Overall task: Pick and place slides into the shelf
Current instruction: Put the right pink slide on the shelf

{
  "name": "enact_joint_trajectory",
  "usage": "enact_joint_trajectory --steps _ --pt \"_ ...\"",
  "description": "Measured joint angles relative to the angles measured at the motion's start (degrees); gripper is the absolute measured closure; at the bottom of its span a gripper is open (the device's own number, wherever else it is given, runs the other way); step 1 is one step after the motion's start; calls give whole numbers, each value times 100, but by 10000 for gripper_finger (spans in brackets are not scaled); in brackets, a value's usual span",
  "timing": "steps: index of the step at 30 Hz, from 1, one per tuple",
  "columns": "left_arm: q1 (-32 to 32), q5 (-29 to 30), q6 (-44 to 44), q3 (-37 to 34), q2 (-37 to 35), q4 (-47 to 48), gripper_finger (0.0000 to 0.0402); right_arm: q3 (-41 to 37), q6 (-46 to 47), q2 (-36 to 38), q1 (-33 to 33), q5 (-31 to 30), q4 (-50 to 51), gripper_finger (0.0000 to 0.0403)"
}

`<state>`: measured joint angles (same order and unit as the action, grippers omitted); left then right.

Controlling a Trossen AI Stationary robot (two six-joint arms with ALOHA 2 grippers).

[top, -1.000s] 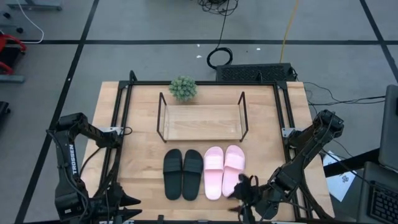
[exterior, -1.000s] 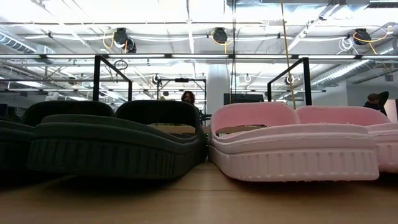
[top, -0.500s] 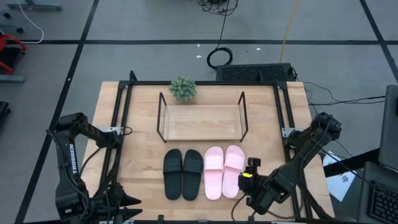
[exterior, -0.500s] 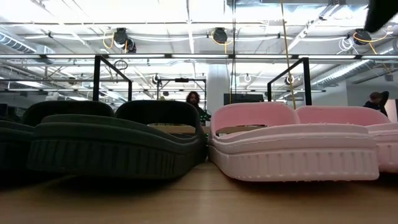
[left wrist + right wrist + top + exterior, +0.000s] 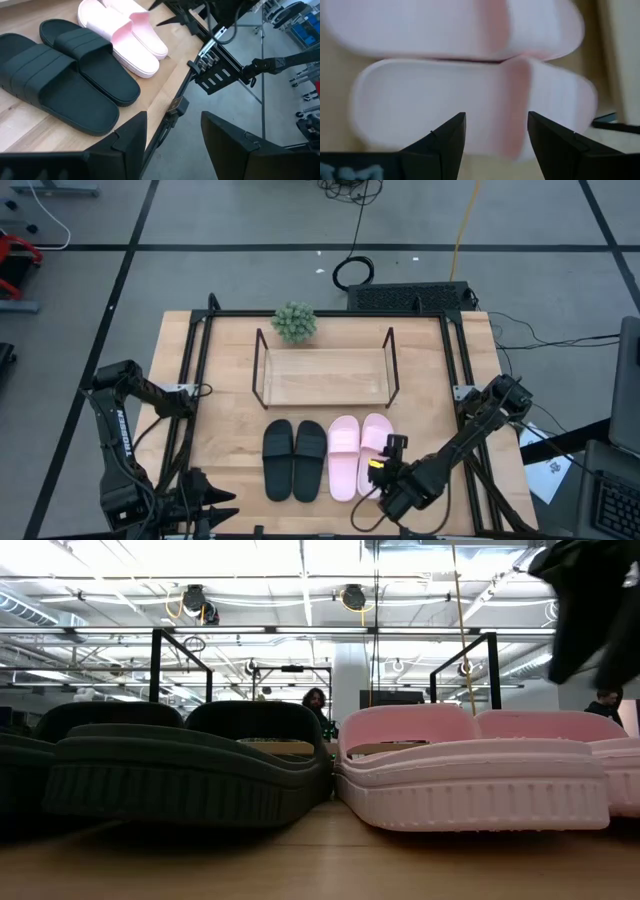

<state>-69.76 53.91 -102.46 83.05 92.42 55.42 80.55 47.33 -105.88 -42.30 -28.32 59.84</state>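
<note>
The left gripper [image 5: 205, 505] waited open and empty off the tabletop [image 5: 225, 405]'s near corner, while the right gripper [image 5: 390, 448] hovered open and empty over the outer pink slide [image 5: 374, 450], where a careless descent might shove its touching mate [image 5: 343, 456] askew.

Two slides [image 5: 294, 460] are matte black; the other pair [image 5: 359, 453] is pale pink with lighter, near-white soles and ribbed edges. The shelf [image 5: 325, 368] has thin black rods over a light wood board. The bench [image 5: 230, 440] is pale wood with visible grain, framed in black. A small plant [image 5: 295, 322] is grey-green. Both arms are dark; the right end effector [image 5: 393, 448] carries a yellow mark.
</note>
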Motion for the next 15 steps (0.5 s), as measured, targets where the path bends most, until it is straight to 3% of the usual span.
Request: enact_joint_trajectory --steps 7,15 --pt "0 -240 19 0 0 2 213 -8 15 -2 218 -300 104 201" --pt "0 -461 52 0 0 3 213 -165 169 0 258 -163 39 201"
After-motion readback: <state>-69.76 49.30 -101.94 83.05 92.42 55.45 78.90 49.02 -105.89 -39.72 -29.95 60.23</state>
